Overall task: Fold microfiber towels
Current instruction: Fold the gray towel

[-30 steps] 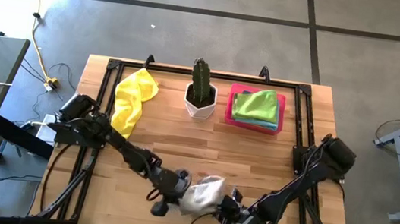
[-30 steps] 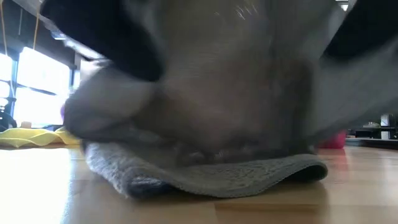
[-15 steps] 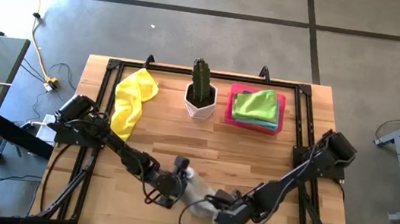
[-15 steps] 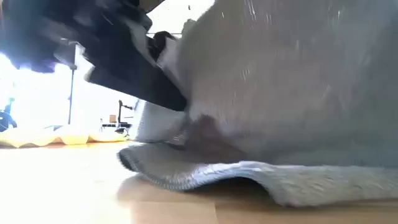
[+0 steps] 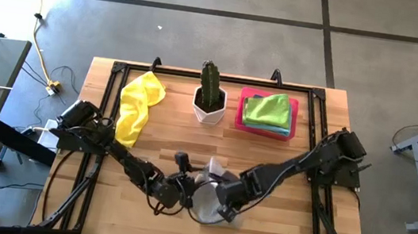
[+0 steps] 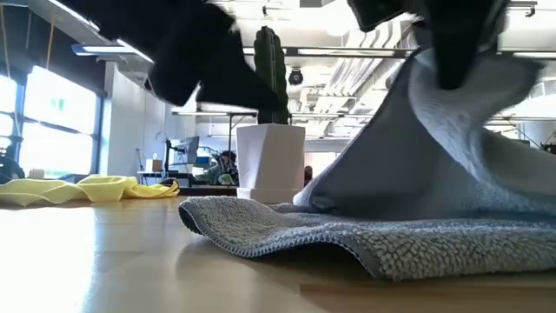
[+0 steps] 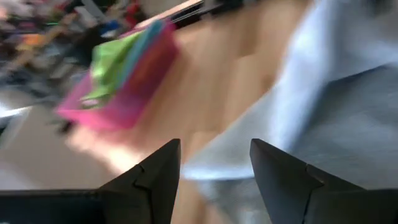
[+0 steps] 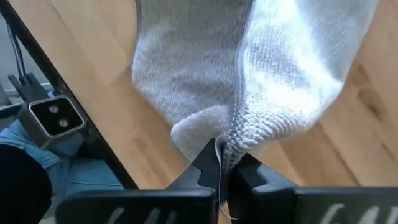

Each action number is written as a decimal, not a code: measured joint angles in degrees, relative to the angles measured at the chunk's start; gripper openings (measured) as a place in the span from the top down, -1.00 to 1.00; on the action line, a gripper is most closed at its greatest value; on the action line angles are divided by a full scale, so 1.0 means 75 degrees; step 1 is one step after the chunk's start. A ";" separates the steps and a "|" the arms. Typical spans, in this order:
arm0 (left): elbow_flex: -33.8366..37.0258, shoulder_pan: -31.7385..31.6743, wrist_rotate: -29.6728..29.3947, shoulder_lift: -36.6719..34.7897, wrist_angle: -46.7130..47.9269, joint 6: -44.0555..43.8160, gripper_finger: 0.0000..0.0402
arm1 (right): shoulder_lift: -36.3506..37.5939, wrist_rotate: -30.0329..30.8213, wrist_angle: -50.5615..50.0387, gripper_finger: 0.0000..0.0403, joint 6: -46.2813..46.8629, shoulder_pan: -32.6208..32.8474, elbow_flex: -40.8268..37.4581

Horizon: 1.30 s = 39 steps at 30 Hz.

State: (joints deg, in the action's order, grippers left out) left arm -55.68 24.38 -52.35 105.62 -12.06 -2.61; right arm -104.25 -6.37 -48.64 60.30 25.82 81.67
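Note:
A grey microfiber towel [image 5: 207,185] lies near the table's front edge, one part drawn up to my right gripper [image 5: 220,202], which is shut on it. My left gripper [image 7: 214,163] stands open just left of the towel [image 7: 336,118], nothing between its fingers. A yellow towel [image 5: 139,100] lies crumpled at the far left. A lime green towel [image 5: 267,108] rests folded on others in the pink tray [image 5: 287,131]. My right gripper pinches a bunched edge of the grey towel [image 8: 231,148] between its two fingers; how many layers, I cannot tell. That part is lifted and slopes down from the fingers [image 6: 452,52], while the towel's lower part [image 6: 287,230] lies flat on the table.
A cactus in a white pot [image 5: 210,97] stands at the far middle, between the yellow towel and the pink tray. A black frame [image 5: 119,70] borders the wooden tabletop. Bare wood lies between the grey towel and the pot.
My left gripper has opened and let go of the grey towel, drawing a little toward the far edge. My right gripper, still shut on the towel, has carried its part toward the table's left and far side, lifting it a little higher.

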 joint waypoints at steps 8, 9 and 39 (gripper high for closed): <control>0.0000 0.0024 0.1088 0.0128 -0.1895 0.1021 0.07 | 0.0000 -0.0137 0.0143 1.00 -0.0484 -0.0559 0.0000; -0.0001 0.0020 0.1092 0.0200 -0.2089 0.1097 0.07 | 0.0000 -0.0154 0.0191 1.00 -0.0508 -0.0606 0.0000; -0.0003 -0.0407 -0.0325 0.1632 -0.3393 0.0501 0.07 | -0.0013 -0.0810 0.1745 1.00 -0.0512 -0.0728 0.0071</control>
State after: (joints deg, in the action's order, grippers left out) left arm -55.70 21.32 -54.79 117.86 -37.51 1.15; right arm -104.34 -12.45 -35.56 56.46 20.36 82.20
